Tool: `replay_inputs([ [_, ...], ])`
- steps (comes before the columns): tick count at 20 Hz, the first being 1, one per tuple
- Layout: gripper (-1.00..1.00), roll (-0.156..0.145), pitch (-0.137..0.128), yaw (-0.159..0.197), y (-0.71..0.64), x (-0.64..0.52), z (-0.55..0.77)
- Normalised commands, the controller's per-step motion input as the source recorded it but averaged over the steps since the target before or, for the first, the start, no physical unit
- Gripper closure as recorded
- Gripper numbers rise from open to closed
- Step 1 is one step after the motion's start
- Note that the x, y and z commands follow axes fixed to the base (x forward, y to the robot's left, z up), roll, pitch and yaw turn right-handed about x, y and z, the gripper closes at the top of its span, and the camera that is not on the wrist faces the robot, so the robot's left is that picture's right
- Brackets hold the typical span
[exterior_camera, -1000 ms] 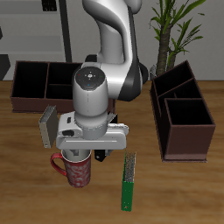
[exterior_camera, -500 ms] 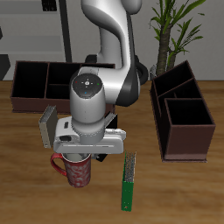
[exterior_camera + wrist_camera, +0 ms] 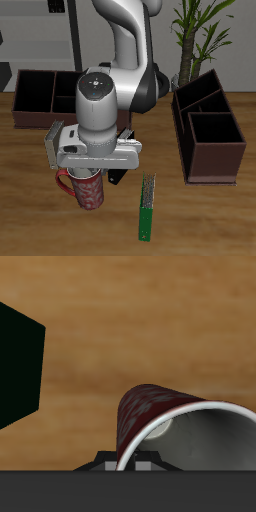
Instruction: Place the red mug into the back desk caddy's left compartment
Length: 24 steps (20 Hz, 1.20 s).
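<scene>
The red mug is held slightly tilted near the table's front edge, its loop handle pointing to the side. My gripper is right above it, low over the rim and mostly hidden by my hand. The jaws are closed on the mug's wall. In the wrist view the mug is very close and its grey-white inside shows. The back desk caddy lies farther back, partly behind my arm. Its left compartment is the square end section and holds nothing.
A second dark brown caddy stands end-on at the other side of the table. A green binder stands beside the mug near the front edge. A plant stands at the back. A black box shape shows in the wrist view.
My hand has begun to rise with the mug and shifted slightly toward its handle side. The mug has lifted slightly and tilted.
</scene>
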Motion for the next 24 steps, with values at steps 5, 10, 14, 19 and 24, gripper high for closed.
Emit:
replay_inputs([
  [5, 1.0, -0.017, -0.02, -0.006, -0.14, -0.14, 0.37],
  [10, 1.0, 0.013, -0.079, -0.003, -0.17, -0.44, 0.68],
  [14, 1.0, -0.002, -0.053, 0.037, -0.1, -0.34, 0.47],
  [19, 1.0, -0.027, -0.041, 0.044, -0.16, -0.56, 0.51],
  [24, 1.0, 0.013, -0.039, 0.011, -0.03, -0.45, 0.33],
])
